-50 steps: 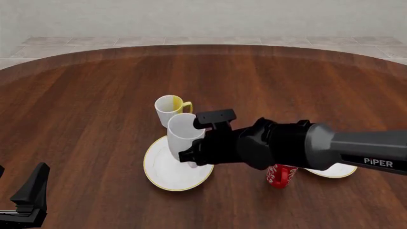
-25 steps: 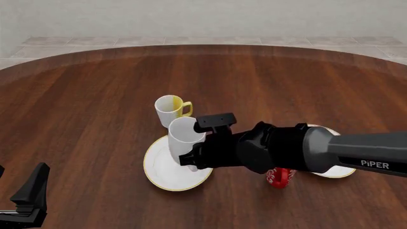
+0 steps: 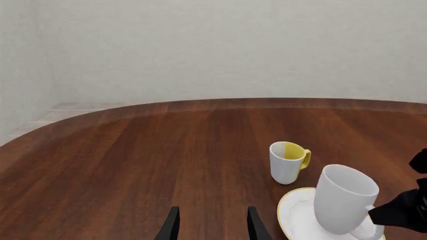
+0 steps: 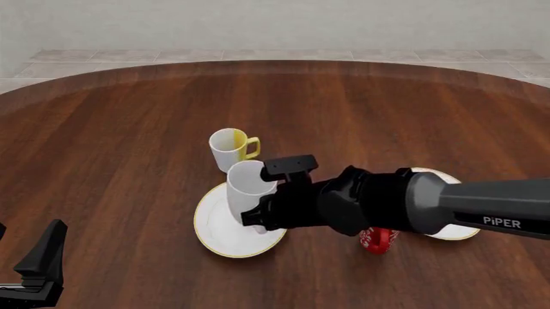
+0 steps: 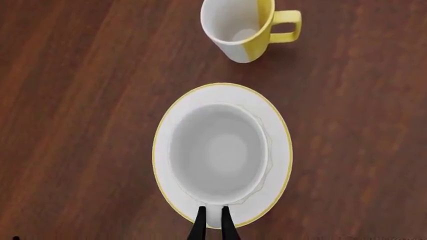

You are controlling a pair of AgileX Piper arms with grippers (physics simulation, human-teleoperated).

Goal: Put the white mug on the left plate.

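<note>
The tall white mug [image 4: 246, 188] stands upright over the middle of the left plate [image 4: 213, 230], a white plate with a thin golden rim. My right gripper [image 4: 257, 220] is shut on the mug's handle, on the side nearest me. In the right wrist view I look straight down into the mug [image 5: 219, 152], centred on the plate [image 5: 280, 150], with the gripper [image 5: 213, 227] at its rim. Whether the mug's base touches the plate is hidden. My left gripper [image 4: 41, 256] is open and empty at the near left corner. Its wrist view shows its fingers [image 3: 171, 227], the mug [image 3: 341, 200] and the plate [image 3: 292, 216].
A smaller white-and-yellow mug [image 4: 230, 148] stands just behind the left plate, close to the white mug. A red mug [image 4: 378, 238] sits partly hidden under my right arm. The right plate [image 4: 454, 230] lies behind the arm at the right.
My right gripper has lowered the white mug a little over the plate. The left arm has not moved.
</note>
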